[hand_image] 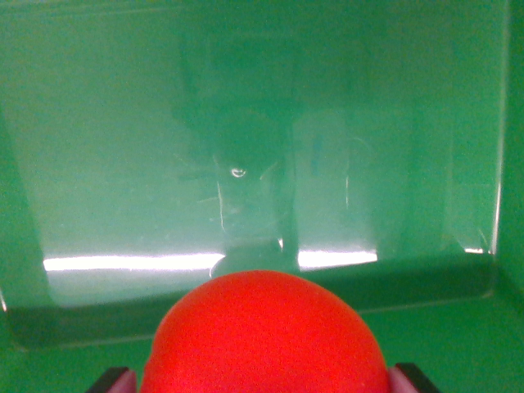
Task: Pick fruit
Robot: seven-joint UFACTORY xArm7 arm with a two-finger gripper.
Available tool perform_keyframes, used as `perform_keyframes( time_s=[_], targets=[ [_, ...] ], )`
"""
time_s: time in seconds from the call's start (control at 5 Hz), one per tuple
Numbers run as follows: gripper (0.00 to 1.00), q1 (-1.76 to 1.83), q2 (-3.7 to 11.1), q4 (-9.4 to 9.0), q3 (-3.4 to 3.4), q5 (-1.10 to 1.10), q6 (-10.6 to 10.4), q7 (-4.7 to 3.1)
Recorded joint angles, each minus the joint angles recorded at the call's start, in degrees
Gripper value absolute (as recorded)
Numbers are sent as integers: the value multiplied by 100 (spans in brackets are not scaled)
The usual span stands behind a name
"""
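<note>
Fruit (264, 336), round and red, sits low in my view between my fingers (115, 381), which press its two sides so it cannot roll free. Beyond it lies the glossy inside of an empty green bin.

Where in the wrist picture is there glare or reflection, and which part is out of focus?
In the wrist view, bright glare bands lie along the bottom of the glossy green bin wall; a dark, blurred reflection sits at its middle; the red fruit between the gripper fingertips is soft-edged and oversaturated.
</note>
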Motion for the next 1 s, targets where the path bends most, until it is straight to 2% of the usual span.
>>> perform_keyframes(
  time_s=[0.2, 0.4, 0.6, 0.8, 1.0],
  targets=[
    [100, 0, 0, 0, 0, 0, 0, 0],
    [100, 1, -92, 172, 1, 3, 263, -10],
    [100, 1, -92, 172, 1, 3, 263, -10],
    [100, 1, -180, 336, 3, 7, 516, -20],
    [100, 1, -180, 336, 3, 7, 516, -20]
  ],
)
